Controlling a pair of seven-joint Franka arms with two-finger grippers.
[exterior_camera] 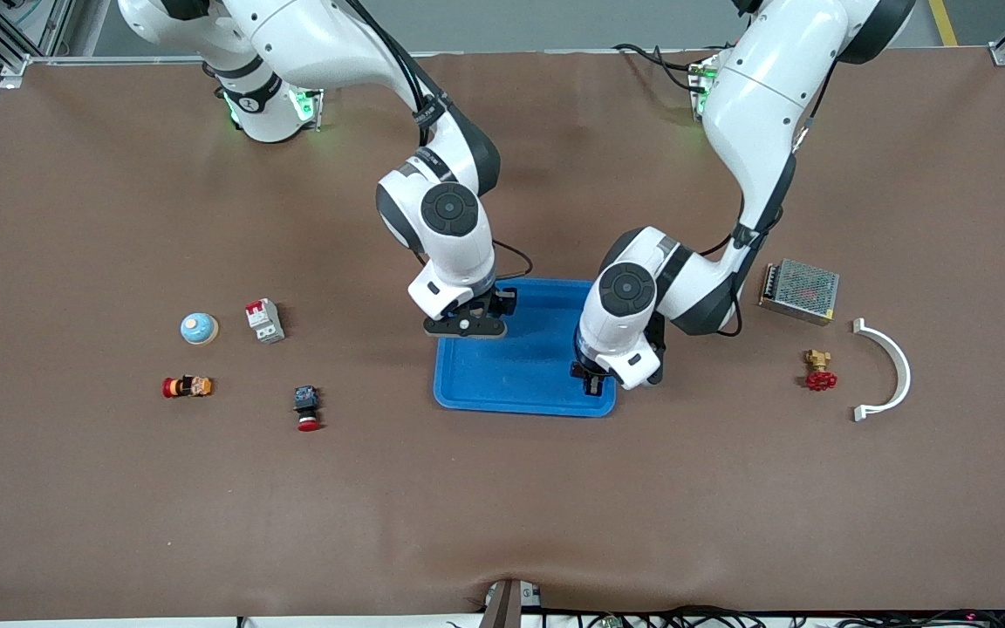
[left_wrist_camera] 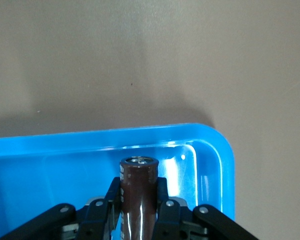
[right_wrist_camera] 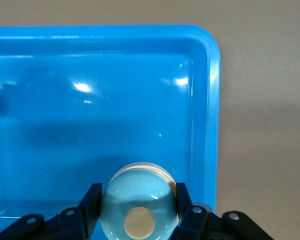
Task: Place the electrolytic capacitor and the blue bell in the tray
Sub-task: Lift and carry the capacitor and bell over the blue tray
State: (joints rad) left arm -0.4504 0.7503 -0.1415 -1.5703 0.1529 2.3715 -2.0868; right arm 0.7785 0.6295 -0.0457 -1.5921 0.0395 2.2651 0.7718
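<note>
We see a brown surface (exterior_camera: 119, 488) with the blue tray (exterior_camera: 520, 384) near its middle. Both arms reach over the tray.

The left gripper (left_wrist_camera: 139, 212) hangs over the tray corner nearest the front camera at the left arm's end, its jaws clamped on a brown capacitor (left_wrist_camera: 138, 192) held on its side.

The right gripper (right_wrist_camera: 139, 210) hangs over the tray's edge toward the right arm's end, its jaws clamped on a pale blue bell (right_wrist_camera: 139, 197).

Toward the left arm's end we note a metal power supply (exterior_camera: 799, 290), a white curved bracket (exterior_camera: 886, 371) and a red-handled valve (exterior_camera: 819, 370).

Toward the right arm's end lie a second bell (exterior_camera: 199, 328), a breaker (exterior_camera: 264, 320), a red push button (exterior_camera: 307, 408) and a small red-orange part (exterior_camera: 188, 386).
</note>
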